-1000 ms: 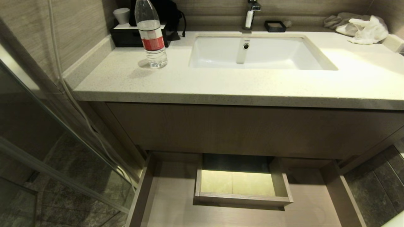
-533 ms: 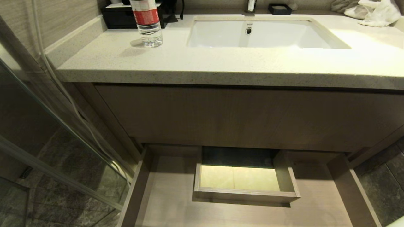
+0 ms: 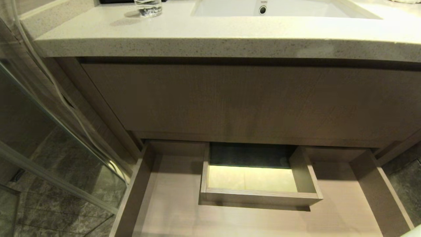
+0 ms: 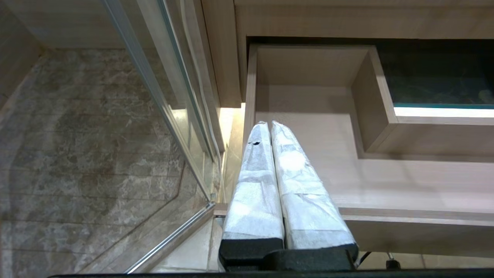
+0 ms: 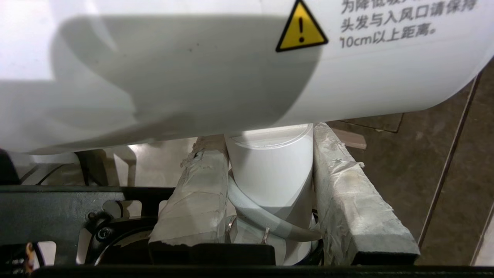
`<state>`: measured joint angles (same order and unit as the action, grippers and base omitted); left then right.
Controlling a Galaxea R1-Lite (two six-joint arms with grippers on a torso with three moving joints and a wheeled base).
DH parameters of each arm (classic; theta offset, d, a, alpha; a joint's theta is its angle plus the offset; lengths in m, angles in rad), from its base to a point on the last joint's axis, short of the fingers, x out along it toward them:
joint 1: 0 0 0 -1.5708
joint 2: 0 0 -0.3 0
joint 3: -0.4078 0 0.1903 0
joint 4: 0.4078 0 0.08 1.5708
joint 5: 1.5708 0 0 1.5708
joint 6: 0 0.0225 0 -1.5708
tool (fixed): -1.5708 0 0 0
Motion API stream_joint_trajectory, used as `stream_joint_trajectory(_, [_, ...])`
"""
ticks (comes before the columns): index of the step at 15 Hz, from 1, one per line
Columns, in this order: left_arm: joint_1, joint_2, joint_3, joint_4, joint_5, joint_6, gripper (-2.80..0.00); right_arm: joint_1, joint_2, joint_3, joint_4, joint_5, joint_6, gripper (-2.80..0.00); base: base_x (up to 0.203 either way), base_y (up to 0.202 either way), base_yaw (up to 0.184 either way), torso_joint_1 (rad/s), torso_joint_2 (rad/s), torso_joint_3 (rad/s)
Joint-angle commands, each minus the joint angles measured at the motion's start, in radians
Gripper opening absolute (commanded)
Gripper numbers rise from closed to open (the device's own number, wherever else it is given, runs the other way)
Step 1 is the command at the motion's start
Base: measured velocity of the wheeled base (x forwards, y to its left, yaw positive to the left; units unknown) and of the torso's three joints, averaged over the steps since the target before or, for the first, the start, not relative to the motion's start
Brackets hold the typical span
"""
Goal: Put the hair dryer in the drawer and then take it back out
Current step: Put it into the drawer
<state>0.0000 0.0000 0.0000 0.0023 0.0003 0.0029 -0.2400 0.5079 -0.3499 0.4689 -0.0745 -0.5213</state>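
Under the bench (image 3: 197,36), the drawer (image 3: 171,210) is seen pulled wide open, its pale wood floor bare around the boxed U-shaped cutout (image 3: 260,197) that sits at the middle of its back edge. A closed wood-grain front (image 3: 230,98) is seen right above it. Up on the bench, only the base of a clear bottle (image 3: 148,8) near the back left and the front part of the white sink (image 3: 296,10) are caught by the head view. A glass shower panel (image 3: 49,148) and dark stone floor (image 3: 65,210) are seen off the drawer's left side.

The hair dryer (image 5: 216,69) is not in the drawer; it's held by the right gripper (image 5: 270,170), whose taped fingers (image 5: 197,193) are clamped on either side of the slim white handle, with the fat barrel and its yellow warning triangle filling the view above them. A bit of white cord (image 5: 262,220) is tucked between the fingers too.

The left gripper (image 4: 269,125) is parked over the drawer's left front corner, its wrapped fingers (image 4: 254,185) pressed together on nothing.
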Motion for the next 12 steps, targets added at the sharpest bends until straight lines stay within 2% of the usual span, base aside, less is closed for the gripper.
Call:
stream_joint_trajectory(1, [0.000, 0.000, 0.000, -0.001, 0.000, 0.000, -2.80, -0.001, 0.000, -0.003, -0.001, -0.001, -0.003, -2.80, 0.000, 0.000, 0.000, -0.021, 0.21, 0.198])
stream_joint_trajectory(6, [0.000, 0.000, 0.000, -0.001, 0.000, 0.000, -2.80, 0.000, 0.038, -0.030, -0.004, -0.001, -0.005, -2.80, 0.000, 0.000, 0.000, -0.002, 0.05, 0.043])
stream_joint_trajectory(12, [0.000, 0.000, 0.000, -0.001, 0.000, 0.000, -2.80, 0.000, 0.468, -0.167, -0.036, -0.036, 0.056, -2.80, 0.000, 0.000, 0.000, 0.000, 0.00, 0.000])
